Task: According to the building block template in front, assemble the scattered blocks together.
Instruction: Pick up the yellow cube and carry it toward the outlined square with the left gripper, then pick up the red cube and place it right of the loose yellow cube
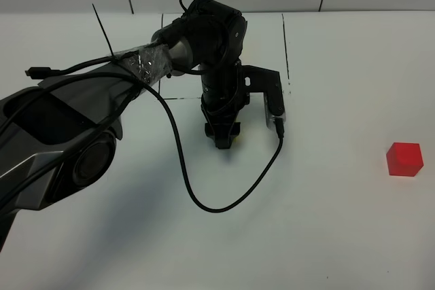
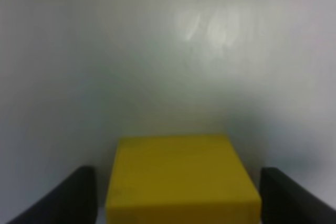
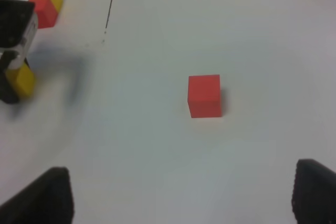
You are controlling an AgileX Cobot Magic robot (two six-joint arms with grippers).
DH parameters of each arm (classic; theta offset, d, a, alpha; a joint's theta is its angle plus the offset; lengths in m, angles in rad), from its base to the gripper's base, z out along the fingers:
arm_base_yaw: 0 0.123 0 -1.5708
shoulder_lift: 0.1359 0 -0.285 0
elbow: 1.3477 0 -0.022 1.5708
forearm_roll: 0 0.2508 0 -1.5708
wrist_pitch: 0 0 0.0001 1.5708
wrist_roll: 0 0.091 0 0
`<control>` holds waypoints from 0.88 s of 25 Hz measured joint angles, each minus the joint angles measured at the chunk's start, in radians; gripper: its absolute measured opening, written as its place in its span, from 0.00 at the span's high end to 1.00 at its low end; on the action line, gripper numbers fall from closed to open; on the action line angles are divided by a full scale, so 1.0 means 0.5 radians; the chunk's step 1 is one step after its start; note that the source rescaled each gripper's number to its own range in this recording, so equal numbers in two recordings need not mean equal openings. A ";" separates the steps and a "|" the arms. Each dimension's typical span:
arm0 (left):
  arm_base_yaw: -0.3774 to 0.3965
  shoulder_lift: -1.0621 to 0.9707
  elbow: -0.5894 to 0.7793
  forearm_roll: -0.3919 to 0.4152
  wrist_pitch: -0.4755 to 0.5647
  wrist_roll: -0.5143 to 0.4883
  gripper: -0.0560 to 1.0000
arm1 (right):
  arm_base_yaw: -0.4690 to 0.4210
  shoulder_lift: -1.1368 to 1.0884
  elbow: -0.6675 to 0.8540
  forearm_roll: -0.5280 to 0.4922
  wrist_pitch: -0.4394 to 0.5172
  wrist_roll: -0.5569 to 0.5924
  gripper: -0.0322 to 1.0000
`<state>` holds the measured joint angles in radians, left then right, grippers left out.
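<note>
Evidently my left end effector point(image 1: 223, 135) stood over the yellow cube point(image 2: 181, 177), its fingers point(image 2: 79, 198) close on either side. A sliver of worktop point(image 1: 326, 236) showed beside one of them, so I could not tell whether I truly gripped the cube. Had I lifted with the pads off-centre, I judged the cube might twist or drop. The black cable point(image 1: 204, 198), looping toward the near edge, might also have dragged across it.

My right end effector point(image 3: 184, 205) was spread wide and held nothing. The red cube point(image 3: 205, 95) lay ahead of it, well apart, near the right edge of the worktop and far from the yellow cube at the middle.

The building block template point(image 3: 44, 4) sat beyond my left end effector, toward the far edge. Joining the colours the wrong way round was the other risk.
</note>
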<state>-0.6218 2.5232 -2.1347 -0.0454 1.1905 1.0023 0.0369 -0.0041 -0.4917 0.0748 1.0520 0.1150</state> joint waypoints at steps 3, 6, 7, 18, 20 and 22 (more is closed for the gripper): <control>0.000 -0.018 0.000 0.000 0.000 -0.067 0.17 | 0.000 0.000 0.000 0.000 0.000 0.000 0.28; 0.000 -0.079 0.000 -0.004 0.000 -0.179 0.01 | 0.000 0.000 0.000 0.000 0.000 0.000 0.28; 0.000 -0.114 0.000 -0.002 0.000 -0.215 0.00 | 0.000 0.000 0.000 0.000 0.000 0.000 0.28; 0.486 -0.486 0.000 -0.127 0.004 -1.200 0.08 | 0.000 0.000 0.000 0.000 0.000 0.000 0.28; 0.633 -0.541 0.006 -0.173 0.005 -1.303 0.09 | 0.000 0.000 0.000 0.000 0.000 0.000 0.28; 0.751 -0.630 0.076 -0.194 0.005 -1.379 0.10 | 0.000 0.000 0.000 0.000 0.000 0.000 0.28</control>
<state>-0.2465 2.2083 -2.0965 -0.1426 1.1931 0.3129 0.0369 -0.0041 -0.4917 0.0748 1.0520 0.1150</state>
